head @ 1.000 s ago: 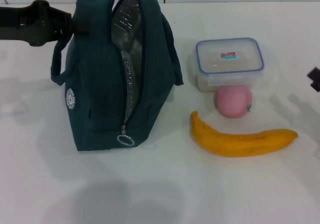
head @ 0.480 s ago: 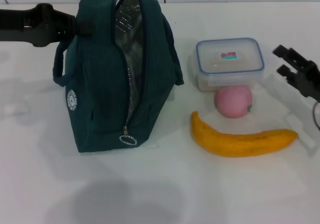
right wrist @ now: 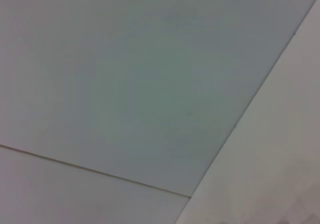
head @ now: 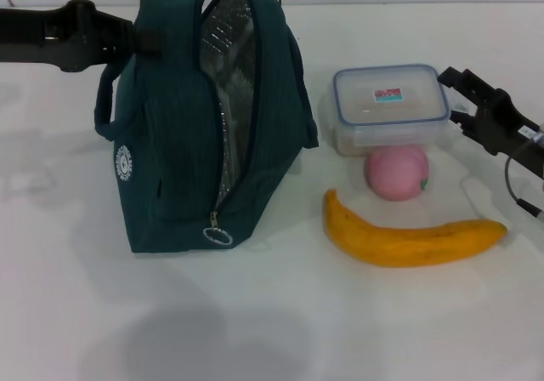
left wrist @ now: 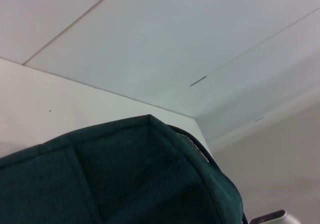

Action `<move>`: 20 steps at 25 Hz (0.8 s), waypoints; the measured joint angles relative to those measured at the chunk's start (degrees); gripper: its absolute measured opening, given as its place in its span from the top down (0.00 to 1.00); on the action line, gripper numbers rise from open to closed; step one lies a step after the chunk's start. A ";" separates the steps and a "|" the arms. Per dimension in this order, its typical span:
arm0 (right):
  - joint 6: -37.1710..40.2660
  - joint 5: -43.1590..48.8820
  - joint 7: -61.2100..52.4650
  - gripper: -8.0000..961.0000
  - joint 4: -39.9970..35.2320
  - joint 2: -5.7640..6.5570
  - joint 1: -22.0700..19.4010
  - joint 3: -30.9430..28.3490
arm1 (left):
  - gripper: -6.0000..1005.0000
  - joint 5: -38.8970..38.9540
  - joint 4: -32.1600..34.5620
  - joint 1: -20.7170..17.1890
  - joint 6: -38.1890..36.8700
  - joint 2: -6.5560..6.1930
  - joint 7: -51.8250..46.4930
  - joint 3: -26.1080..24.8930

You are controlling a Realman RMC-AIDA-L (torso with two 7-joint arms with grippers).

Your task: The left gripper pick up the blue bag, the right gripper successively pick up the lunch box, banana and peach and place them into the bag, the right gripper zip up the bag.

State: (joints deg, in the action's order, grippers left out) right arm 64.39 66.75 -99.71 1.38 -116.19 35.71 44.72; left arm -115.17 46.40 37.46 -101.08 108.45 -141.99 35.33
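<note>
While the blue bag (head: 208,126) is held upright at its upper-left handle by the clenched left gripper (head: 136,41), its mouth is seen gaping wider than half a second ago. The right gripper (head: 459,99), fingers spread, has been brought from the right edge up beside the lunch box (head: 389,109). The peach (head: 396,173) and banana (head: 411,236) are left unmoved below it.

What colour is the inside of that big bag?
Shiny silver lining inside the dark teal blue bag; the head view shows it best.

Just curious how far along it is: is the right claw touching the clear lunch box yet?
Just about. In the head view the open right gripper's fingertips reach the rim of the lunch box.
</note>
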 joint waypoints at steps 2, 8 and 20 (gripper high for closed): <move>-0.64 -0.05 -0.12 0.14 0.48 0.00 0.69 -0.12 | 0.96 0.00 0.00 0.05 0.02 0.00 0.22 0.00; -2.05 -0.30 -0.33 0.14 0.73 0.00 2.00 -0.24 | 0.96 0.00 0.00 0.07 0.10 0.29 0.58 0.00; -2.25 -1.00 -0.37 0.14 0.19 0.00 2.41 -0.25 | 0.96 -0.02 0.01 0.07 0.01 0.94 1.54 0.09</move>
State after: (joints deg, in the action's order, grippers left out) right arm 62.13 65.75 -100.08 1.58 -116.19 38.11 44.47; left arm -115.19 46.41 37.53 -101.07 109.39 -140.45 35.42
